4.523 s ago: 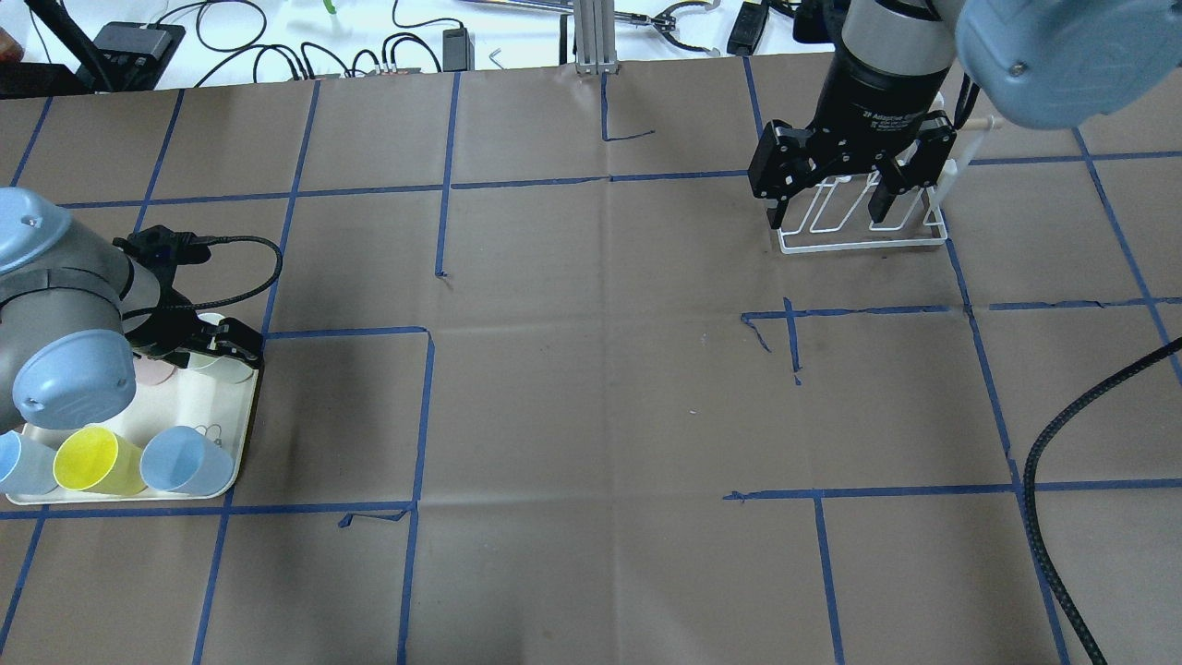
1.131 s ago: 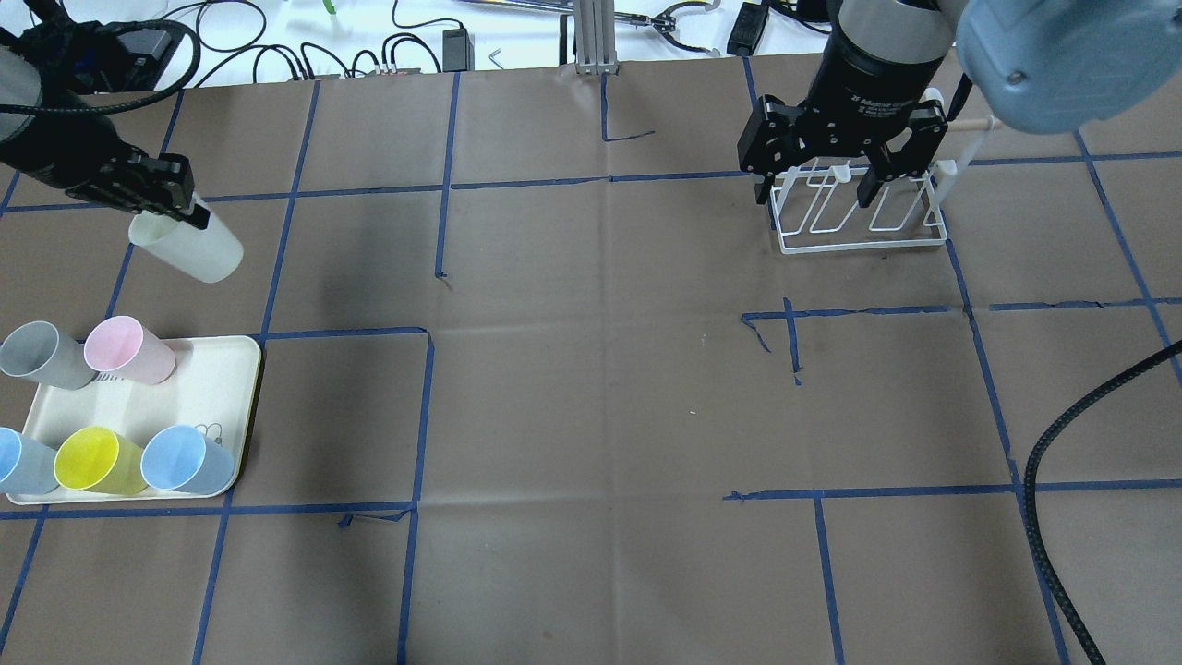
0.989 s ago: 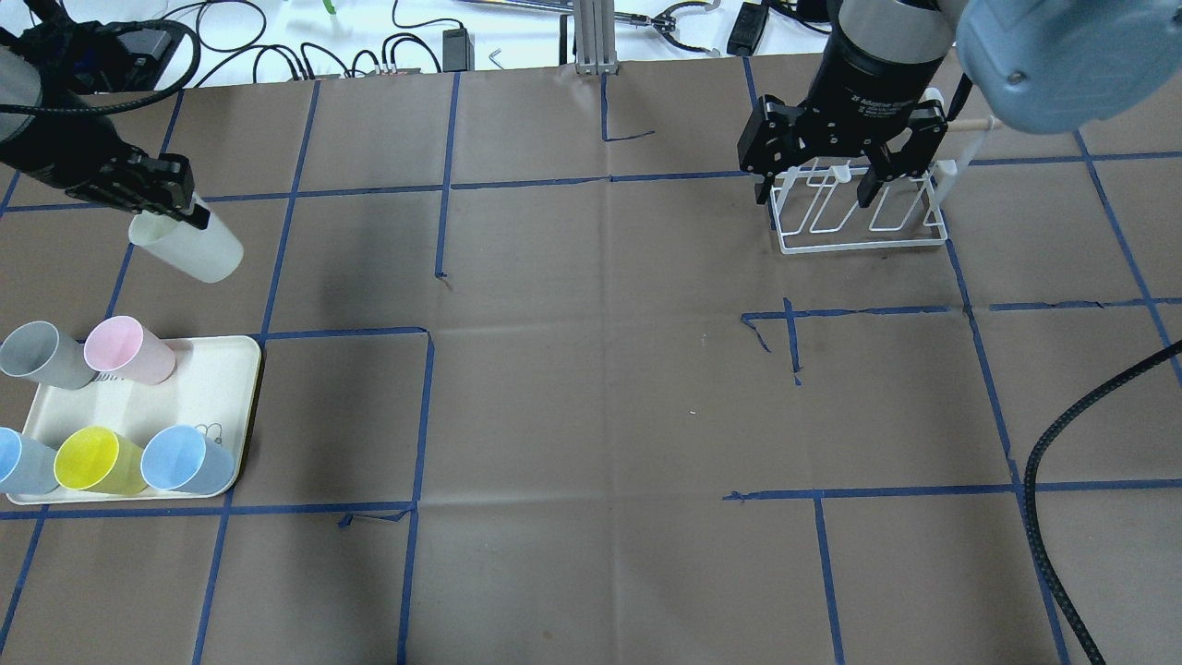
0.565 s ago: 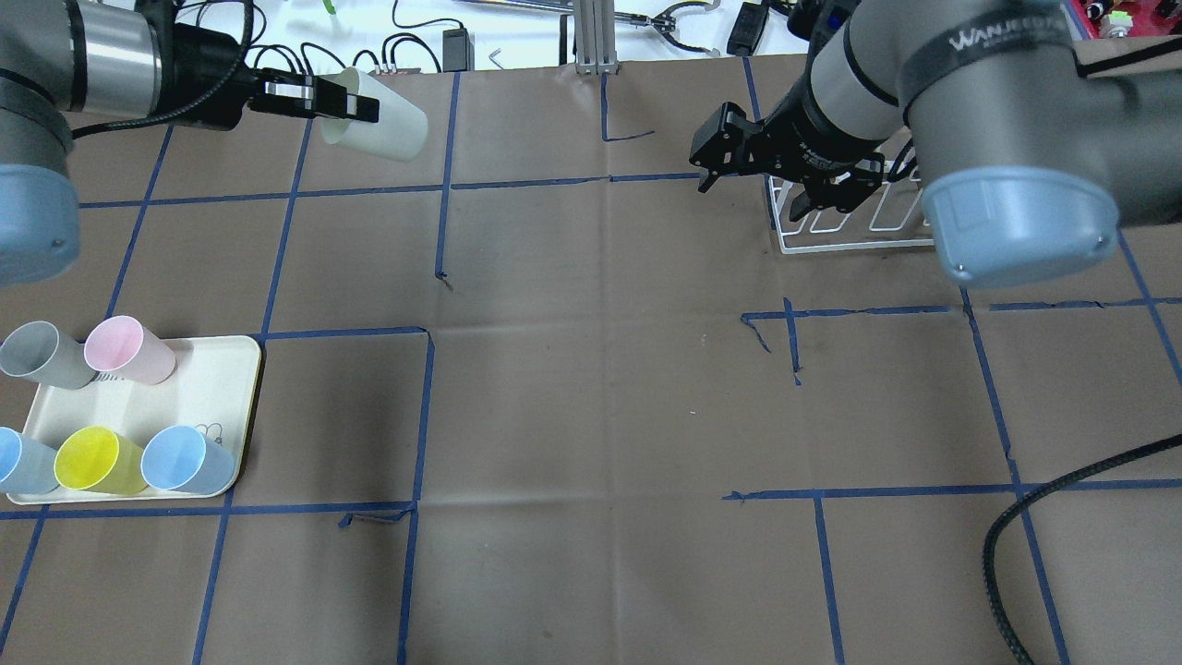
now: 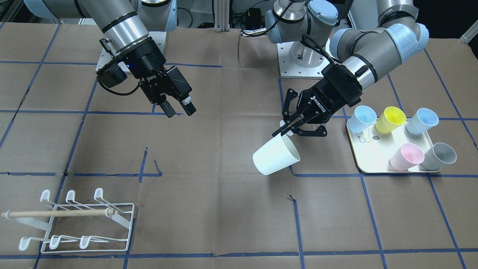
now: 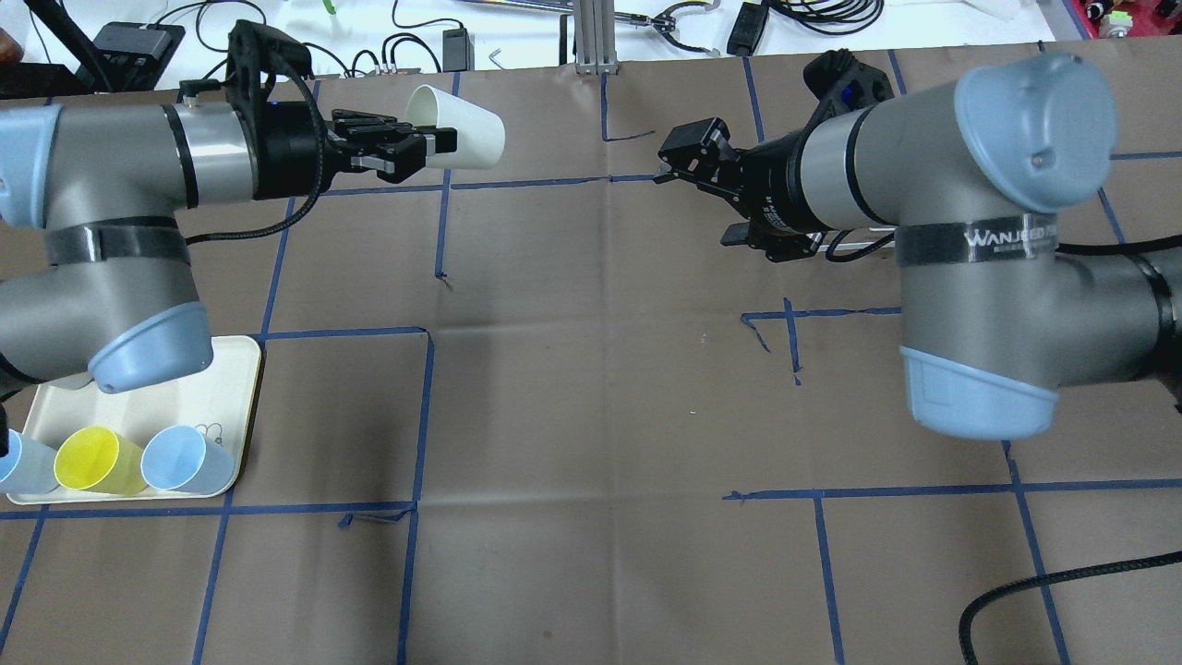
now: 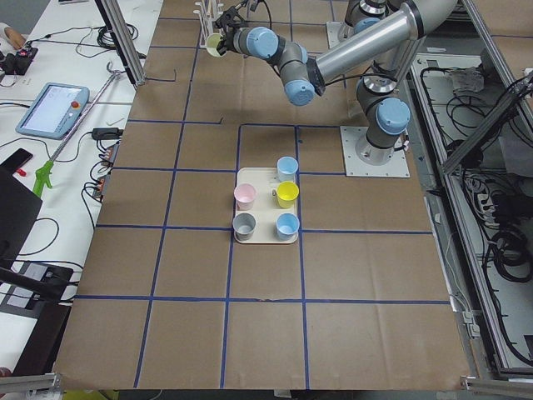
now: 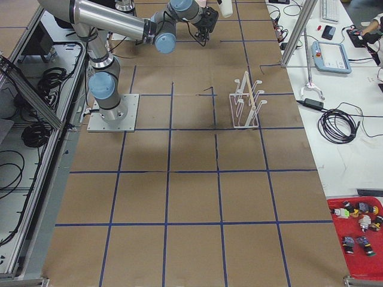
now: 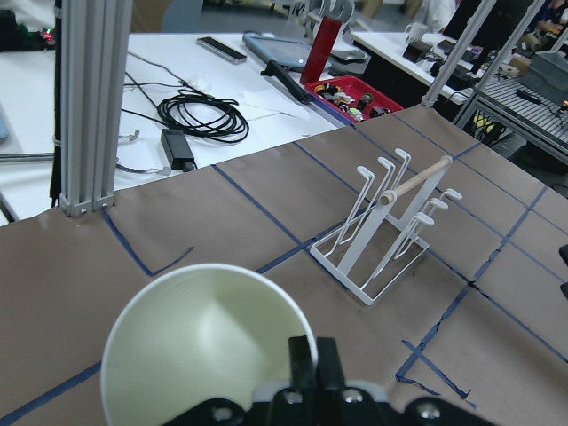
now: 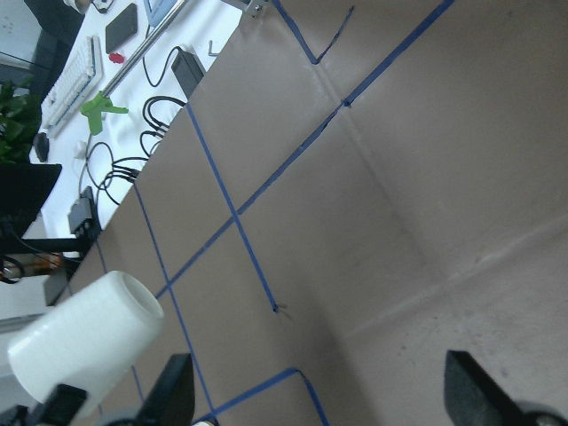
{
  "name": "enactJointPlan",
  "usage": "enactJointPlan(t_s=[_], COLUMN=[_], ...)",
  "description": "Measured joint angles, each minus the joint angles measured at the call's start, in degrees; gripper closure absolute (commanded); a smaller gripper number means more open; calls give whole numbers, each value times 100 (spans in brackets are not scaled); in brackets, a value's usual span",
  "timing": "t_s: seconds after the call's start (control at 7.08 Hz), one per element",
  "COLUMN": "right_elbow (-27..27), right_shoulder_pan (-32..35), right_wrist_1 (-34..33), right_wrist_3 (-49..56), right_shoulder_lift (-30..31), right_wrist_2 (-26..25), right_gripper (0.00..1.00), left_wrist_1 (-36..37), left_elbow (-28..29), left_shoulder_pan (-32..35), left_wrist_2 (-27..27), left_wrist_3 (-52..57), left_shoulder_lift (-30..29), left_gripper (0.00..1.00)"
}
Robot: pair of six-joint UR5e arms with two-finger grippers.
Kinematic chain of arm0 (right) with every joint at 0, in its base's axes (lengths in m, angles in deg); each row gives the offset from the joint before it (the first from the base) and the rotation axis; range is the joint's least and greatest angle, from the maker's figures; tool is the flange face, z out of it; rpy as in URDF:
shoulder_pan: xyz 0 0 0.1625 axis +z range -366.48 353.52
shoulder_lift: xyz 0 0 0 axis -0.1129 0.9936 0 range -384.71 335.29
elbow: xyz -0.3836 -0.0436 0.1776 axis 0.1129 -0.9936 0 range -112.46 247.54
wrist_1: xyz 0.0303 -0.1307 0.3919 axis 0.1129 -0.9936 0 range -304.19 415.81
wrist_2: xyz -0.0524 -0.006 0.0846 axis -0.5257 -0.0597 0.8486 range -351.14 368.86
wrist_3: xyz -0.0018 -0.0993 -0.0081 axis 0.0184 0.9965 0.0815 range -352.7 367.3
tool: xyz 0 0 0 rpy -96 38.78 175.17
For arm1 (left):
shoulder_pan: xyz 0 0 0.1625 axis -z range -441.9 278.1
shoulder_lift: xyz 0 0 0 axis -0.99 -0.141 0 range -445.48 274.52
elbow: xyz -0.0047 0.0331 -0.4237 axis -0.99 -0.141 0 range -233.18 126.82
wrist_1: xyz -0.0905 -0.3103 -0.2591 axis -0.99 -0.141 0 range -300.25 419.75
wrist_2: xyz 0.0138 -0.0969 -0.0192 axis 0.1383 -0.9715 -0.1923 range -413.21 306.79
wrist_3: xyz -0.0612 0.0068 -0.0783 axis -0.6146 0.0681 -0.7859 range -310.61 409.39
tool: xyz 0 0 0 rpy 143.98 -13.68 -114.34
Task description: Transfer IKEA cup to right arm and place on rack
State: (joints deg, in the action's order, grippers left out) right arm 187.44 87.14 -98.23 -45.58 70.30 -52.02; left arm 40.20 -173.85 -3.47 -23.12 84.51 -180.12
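Observation:
My left gripper [image 6: 420, 148] is shut on the rim of a cream IKEA cup [image 6: 459, 139] and holds it on its side above the far left-centre of the table. In the front view the cup [image 5: 276, 156] hangs below that gripper [image 5: 289, 125]. The left wrist view looks into the cup's mouth [image 9: 204, 342], with one finger inside the rim. My right gripper [image 6: 706, 189] is open and empty, turned toward the cup with a wide gap between them. It also shows in the front view [image 5: 179, 108]. The white wire rack [image 5: 74, 220] stands empty.
A cream tray [image 5: 373, 164] carries several coloured cups: light blue [image 5: 361, 118], yellow [image 5: 390, 119], pink [image 5: 407, 156], grey [image 5: 440, 156]. In the overhead view my right arm covers most of the rack [image 6: 859, 242]. Blue tape lines grid the brown table.
My left gripper lifted the cream cup off the tray and carried it right along the far edge. My right gripper left the rack, moved left and turned toward the cup.

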Motion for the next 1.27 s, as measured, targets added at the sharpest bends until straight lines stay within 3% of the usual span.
enactJointPlan(t_s=[0.28, 0.57, 0.71, 1.27], right_elbow=[554, 911, 1025, 1094], right_shoulder_pan=[-6, -3, -2, 10], right_wrist_1=[-1893, -3378, -3722, -3889], right_wrist_3=[-1533, -2749, -2990, -3189], right_shoulder_lift=[-62, -316, -438, -961], right_wrist_2=[208, 240, 240, 114], right_gripper=[0, 0, 0, 0], left_wrist_1=[1719, 3946, 4691, 5728], left_elbow=[-307, -353, -366, -399], left_shoulder_pan=[343, 646, 701, 776], left_wrist_2=[-216, -213, -228, -675], left_wrist_3=[-162, -1610, -2197, -3087], left_shoulder_lift=[-636, -1334, -1547, -1772], left_gripper=[100, 99, 98, 97])
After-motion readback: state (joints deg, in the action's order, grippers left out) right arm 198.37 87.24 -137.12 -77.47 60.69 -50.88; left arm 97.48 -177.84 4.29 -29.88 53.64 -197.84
